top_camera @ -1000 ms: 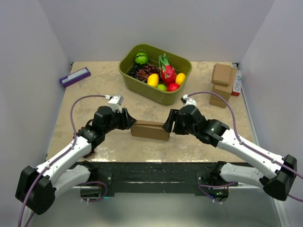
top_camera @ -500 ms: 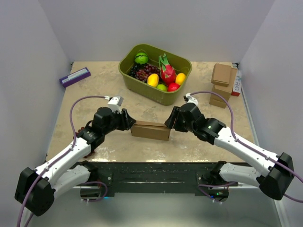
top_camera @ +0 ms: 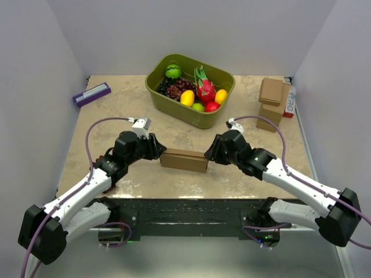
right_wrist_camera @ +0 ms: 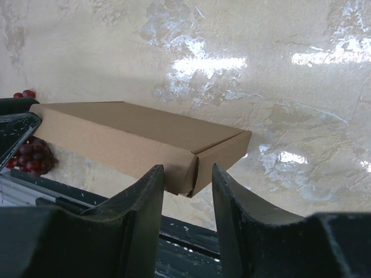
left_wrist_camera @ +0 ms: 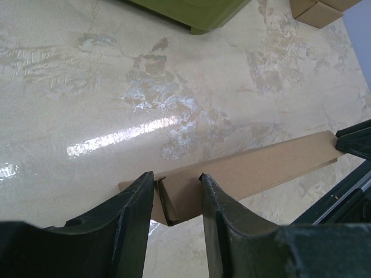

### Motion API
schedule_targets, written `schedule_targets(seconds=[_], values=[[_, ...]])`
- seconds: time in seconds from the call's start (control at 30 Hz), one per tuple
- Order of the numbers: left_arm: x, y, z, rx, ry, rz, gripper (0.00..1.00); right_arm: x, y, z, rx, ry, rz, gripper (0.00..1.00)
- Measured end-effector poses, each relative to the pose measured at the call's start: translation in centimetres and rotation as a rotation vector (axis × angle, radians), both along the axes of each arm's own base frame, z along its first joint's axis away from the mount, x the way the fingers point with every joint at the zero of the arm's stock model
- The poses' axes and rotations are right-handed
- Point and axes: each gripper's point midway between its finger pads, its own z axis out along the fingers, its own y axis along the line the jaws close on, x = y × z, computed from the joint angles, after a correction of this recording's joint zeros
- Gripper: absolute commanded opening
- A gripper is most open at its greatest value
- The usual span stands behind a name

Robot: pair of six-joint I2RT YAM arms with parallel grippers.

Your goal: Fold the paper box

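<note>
The paper box [top_camera: 184, 160] is a thin, closed brown cardboard mailer lying crosswise between the two arms, near the table's front. My left gripper [top_camera: 157, 152] holds its left end. In the left wrist view the fingers [left_wrist_camera: 139, 200] stand on either side of the box's end flap [left_wrist_camera: 168, 200], and the box [left_wrist_camera: 261, 168] runs off to the right. My right gripper [top_camera: 207, 155] is at the right end. In the right wrist view its jaws [right_wrist_camera: 186, 171] are closing around the near corner of the box [right_wrist_camera: 127, 124].
A green bin [top_camera: 149, 78] full of toy fruit stands behind the box. A stack of small cardboard boxes [top_camera: 272, 101] sits at the right wall and a purple packet [top_camera: 91, 94] at the back left. The black arm base [top_camera: 185, 211] borders the near edge.
My right gripper has moved down at the box's right end, and its fingers have narrowed around the corner. The left gripper and the box have stayed in place.
</note>
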Motion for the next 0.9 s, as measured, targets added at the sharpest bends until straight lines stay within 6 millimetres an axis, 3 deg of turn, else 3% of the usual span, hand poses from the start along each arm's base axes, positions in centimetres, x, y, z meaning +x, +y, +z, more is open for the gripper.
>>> schedule_targets(seconds=[0.13, 0.37, 0.43, 0.53, 0.63, 0.9], values=[[-0.01, 0.01, -0.04, 0.001, 0.001, 0.0, 0.42, 0.12, 0.16, -0.28, 0.013, -0.005, -0.006, 0.26], [-0.03, 0.01, -0.11, 0.002, 0.003, 0.0, 0.44, 0.15, 0.22, -0.72, 0.066, -0.024, -0.026, 0.17], [-0.03, 0.02, -0.12, 0.002, 0.003, 0.0, 0.48, 0.11, 0.18, -0.77, 0.08, -0.029, -0.032, 0.15], [-0.04, 0.14, -0.22, 0.008, 0.006, 0.004, 0.69, 0.14, 0.16, -0.77, 0.088, -0.033, -0.04, 0.12], [-0.03, 0.42, -0.47, 0.022, 0.025, 0.017, 0.76, 0.19, 0.13, -0.76, 0.088, -0.034, -0.042, 0.1], [-0.42, 0.78, -0.47, 0.033, 0.067, 0.027, 0.79, 0.39, 0.07, -0.76, 0.085, -0.042, -0.049, 0.1]])
